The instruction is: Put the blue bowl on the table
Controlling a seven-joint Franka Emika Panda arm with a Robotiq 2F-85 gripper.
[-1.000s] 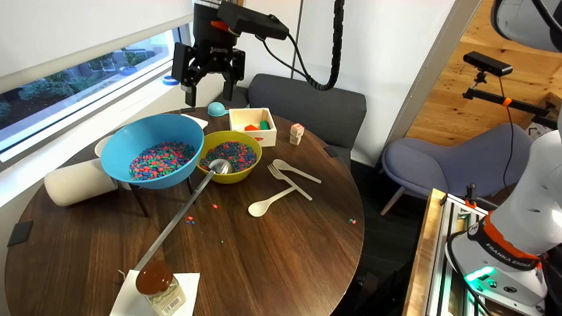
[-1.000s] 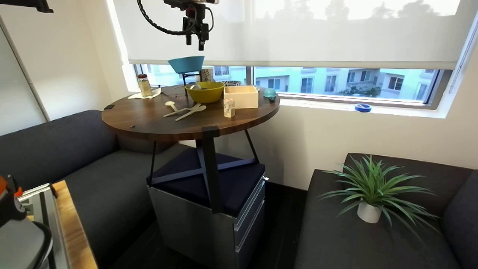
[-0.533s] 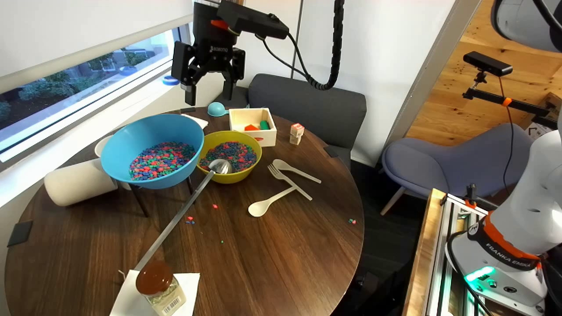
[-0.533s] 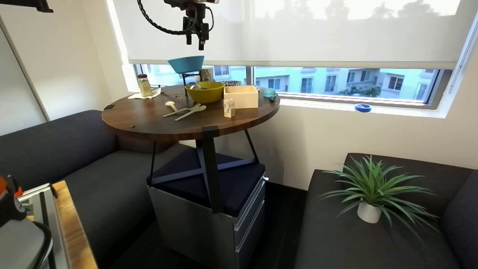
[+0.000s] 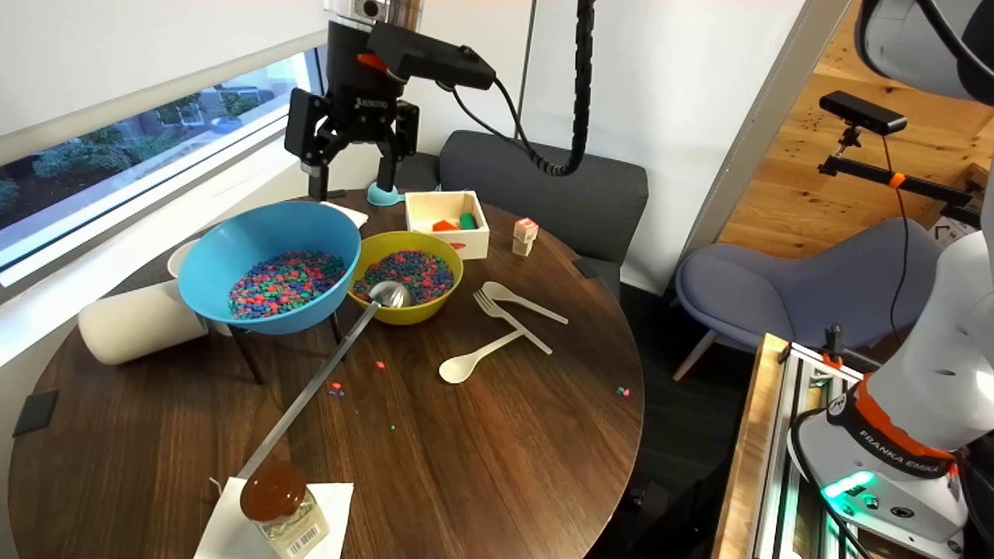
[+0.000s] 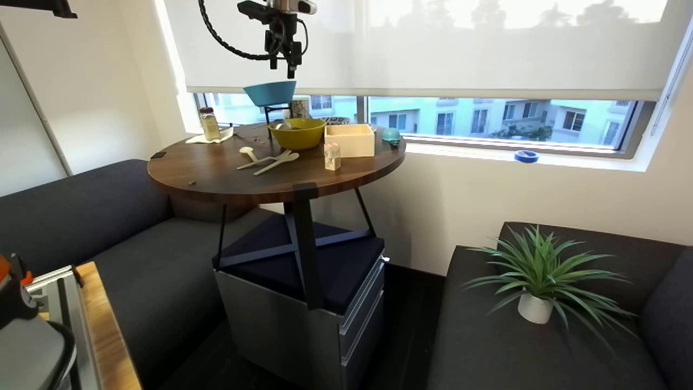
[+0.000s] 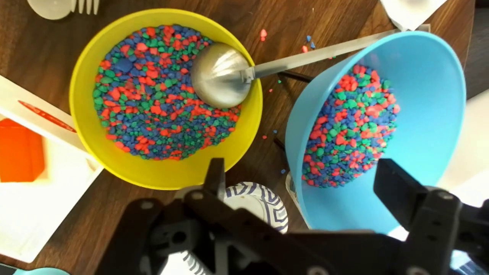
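The large blue bowl (image 5: 225, 252) sits tilted on a thin black-legged stand, raised above the round dark-brown table (image 5: 497, 458). It holds red, blue and green bits. It also shows in the other views (image 6: 270, 94) (image 7: 424, 95). My gripper (image 5: 353, 185) is open and empty, in the air behind and above the blue bowl's rim. In an exterior view the gripper (image 6: 282, 70) hangs just above the bowl's right end. In the wrist view the jaws (image 7: 300, 168) are wide apart, one finger overlapping the blue bowl's inside and one the yellow bowl's edge.
A yellow bowl (image 5: 446, 293) with a metal ladle (image 5: 334, 357) stands beside the blue bowl. A wooden box (image 5: 474, 242), white cutlery (image 5: 501, 330), a jar (image 5: 283, 505) and a white cylinder (image 5: 140, 322) lie around. A patterned cup (image 7: 273, 208) is between the bowls.
My gripper has moved down and a little to the left in an exterior view, nearer the blue bowl's rim. It stays open. The bowls have not moved.
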